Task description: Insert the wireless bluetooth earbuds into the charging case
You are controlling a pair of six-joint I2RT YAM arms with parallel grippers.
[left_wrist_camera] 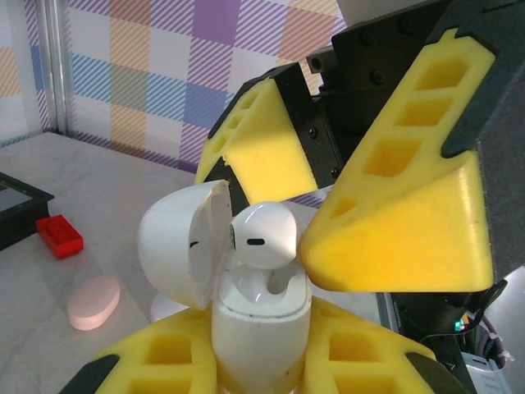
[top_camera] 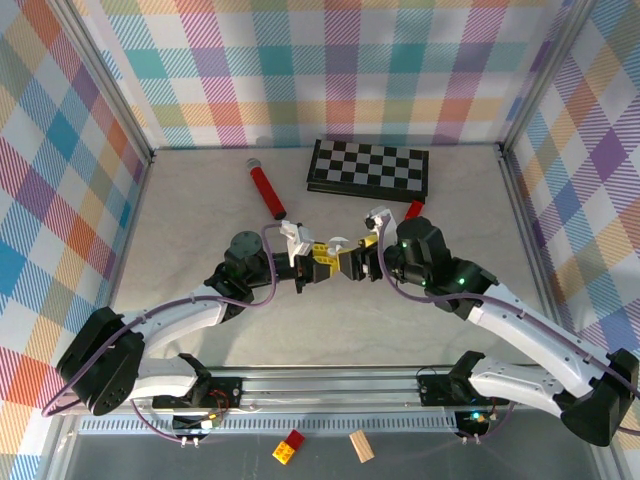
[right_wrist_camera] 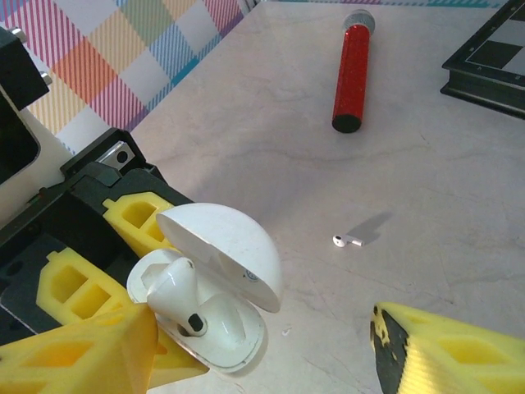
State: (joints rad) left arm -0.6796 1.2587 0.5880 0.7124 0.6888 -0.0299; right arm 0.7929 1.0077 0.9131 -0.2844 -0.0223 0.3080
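Observation:
My left gripper (left_wrist_camera: 262,349) is shut on a white charging case (left_wrist_camera: 261,328), held upright with its lid (left_wrist_camera: 176,242) swung open to the left. A white earbud (left_wrist_camera: 262,234) sits head-up in the case's mouth, its stem down in a slot. My right gripper (right_wrist_camera: 261,328) is open just beside the case (right_wrist_camera: 209,316); one of its yellow fingers (left_wrist_camera: 402,238) touches the earbud's (right_wrist_camera: 172,287) side. Another white earbud (right_wrist_camera: 344,240) lies loose on the table beyond. In the top view both grippers meet at mid-table, left (top_camera: 318,265) and right (top_camera: 352,262).
A red cylinder (right_wrist_camera: 353,74) and a folded chessboard (top_camera: 368,166) lie toward the back. A small red block (left_wrist_camera: 59,234) and a pink oval case (left_wrist_camera: 93,301) rest on the table behind the held case. White items (top_camera: 338,242) lie near the grippers.

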